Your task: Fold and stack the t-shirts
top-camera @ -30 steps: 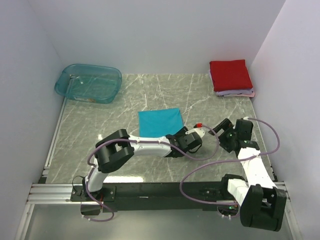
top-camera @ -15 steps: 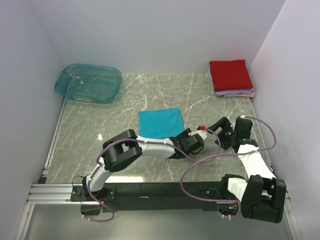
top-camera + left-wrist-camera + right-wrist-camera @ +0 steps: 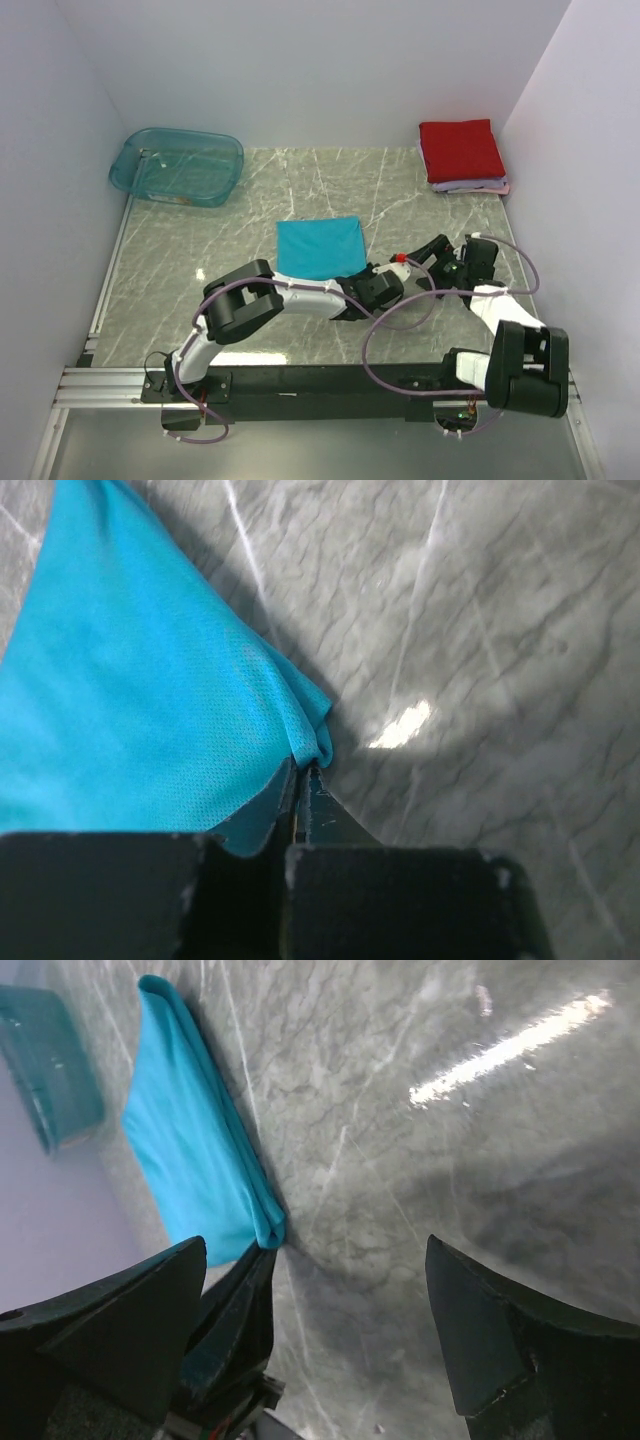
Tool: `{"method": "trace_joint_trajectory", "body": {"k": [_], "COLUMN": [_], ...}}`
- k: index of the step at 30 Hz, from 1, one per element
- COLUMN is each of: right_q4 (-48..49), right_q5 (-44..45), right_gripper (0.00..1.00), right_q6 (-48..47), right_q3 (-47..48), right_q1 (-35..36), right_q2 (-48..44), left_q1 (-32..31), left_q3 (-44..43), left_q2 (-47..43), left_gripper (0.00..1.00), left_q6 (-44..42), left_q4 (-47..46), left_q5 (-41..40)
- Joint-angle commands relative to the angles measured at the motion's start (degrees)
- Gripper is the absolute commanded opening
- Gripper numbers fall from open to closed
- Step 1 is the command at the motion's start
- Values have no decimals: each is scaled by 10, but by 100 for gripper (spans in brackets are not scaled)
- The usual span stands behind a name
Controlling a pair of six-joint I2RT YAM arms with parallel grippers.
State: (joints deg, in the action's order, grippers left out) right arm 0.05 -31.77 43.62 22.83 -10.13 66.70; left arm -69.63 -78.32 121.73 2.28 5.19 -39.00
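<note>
Moved since a second ago: the right arm (image 3: 500, 320) has shifted a little away from the near edge and its gripper has crept left, closer to the left arm's wrist. The left arm (image 3: 300, 292) has slid its elbow a little toward the middle. Shirts and tub lie as they did.
Tabletop (image 3: 200, 260): grey veined marble. It is bare on the whole left half in front of the tub, along the far edge between tub and stack, and between the teal shirt and the stack.
Walls (image 3: 300, 70): pale, closing the left, far and right edges; only the near edge, where the bases sit, is open.
Left arm: lies low across the near middle, its wrist just beside the teal shirt's near right corner.
Right arm: bent back on itself near the right wall, with a purple cable (image 3: 400, 320) looping over the near right marble.
Tub (image 3: 177, 167): see-through teal, in the far left corner.
Teal t-shirt (image 3: 320, 245): folded to a rectangle, flat in the middle, well apart from tub and stack.
Red t-shirt (image 3: 460, 150): a folded square in the far right corner, close to the right wall, on top of pale lilac cloth (image 3: 470, 186) (only its near edge shows).
Right gripper (image 3: 315, 1250): spread wide and holding nothing, over bare marble near the teal shirt's corner.
Left gripper (image 3: 303, 780): pressed together on the teal shirt's near right corner, the cloth bunched into a small fold at the tips.
</note>
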Motion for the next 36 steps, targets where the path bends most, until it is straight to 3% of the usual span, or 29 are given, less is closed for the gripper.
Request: {"method": "trace_joint_trajectory", "body": {"k": [1,10,18,23,29,32,33,36], "right_q4": [132,314,329,283,208,178,170,134], "right_q5": [-57,-95,-75,-68,-51,-44,-42,-29], "right_gripper": [97,98,97,90,66,45,30,1], "right_q6": [56,177,205,178,124,100,85,50], "right_q3": [-3,34,95,163,233,253,262,280], "right_q1": [12,113,195,229,249,250,250,251], "right_q2": [58,257,347,385,411,418,417,414], "left_q1": [-2,0,3,4,4,4,4,3], "left_q3": [19,45,50,48,38,34,34,34], "left_q2": [-53,-104,-122,-125,-116,-114,-115,-116], "left_gripper": [1,1,1,1,1,1,1,5], "left_q6": [14,33,47,53,67,75,76,83], "left_q4": [-8,-17,-16,-15,-9,-4,-5,-4], "left_q5": [8,8,11,12,17,22,24,24]}}
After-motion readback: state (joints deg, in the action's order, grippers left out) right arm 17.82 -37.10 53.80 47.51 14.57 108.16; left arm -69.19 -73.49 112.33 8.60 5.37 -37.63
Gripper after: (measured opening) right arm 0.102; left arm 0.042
